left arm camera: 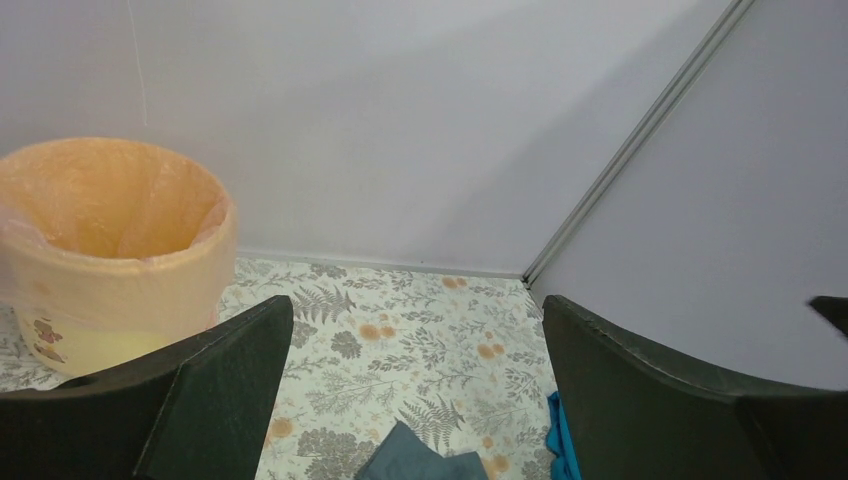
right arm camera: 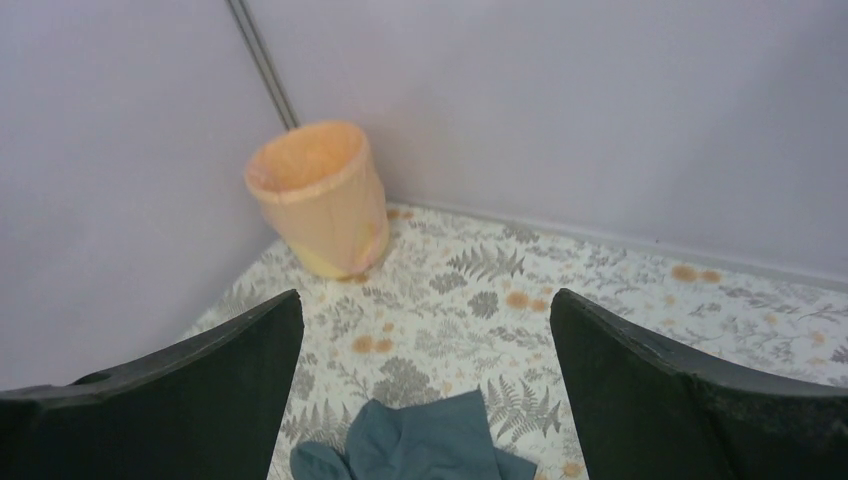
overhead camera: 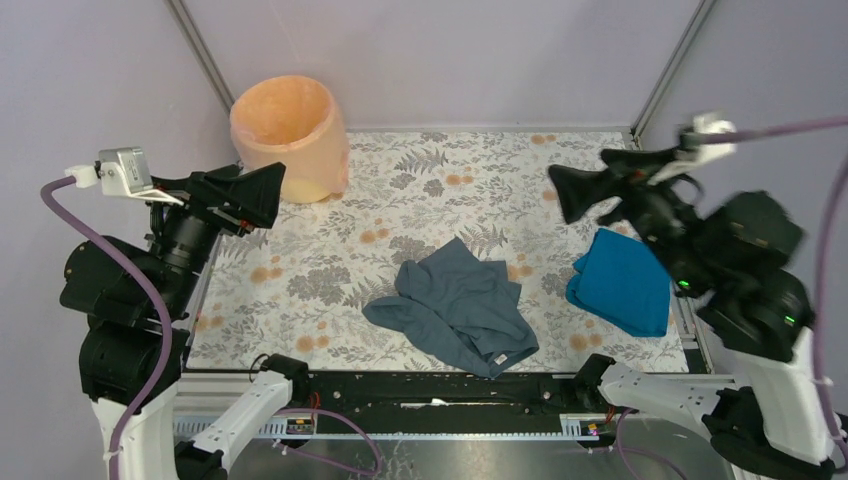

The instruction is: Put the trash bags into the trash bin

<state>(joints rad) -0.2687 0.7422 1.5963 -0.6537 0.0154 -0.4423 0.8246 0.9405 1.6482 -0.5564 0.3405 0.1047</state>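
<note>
The trash bin (overhead camera: 305, 188) is a round yellow-orange bucket standing upright in the back left corner, also in the left wrist view (left arm camera: 90, 350) and the right wrist view (right arm camera: 325, 262). The trash bag (overhead camera: 290, 125), thin pale-pink film, lines its inside and folds down over the rim and outer wall (left arm camera: 120, 215) (right arm camera: 320, 190). My left gripper (overhead camera: 272, 197) hovers open just right of and nearer than the bin, with nothing between its fingers (left arm camera: 416, 305). Open and empty too, my right gripper (overhead camera: 560, 192) hangs above the table's right side (right arm camera: 427, 298).
A grey-blue garment (overhead camera: 455, 305) lies crumpled at the middle front of the floral table cover (overhead camera: 420, 190). A bright blue folded cloth (overhead camera: 622, 282) lies at the right edge. Pale walls close the back and both sides, with metal posts in the corners.
</note>
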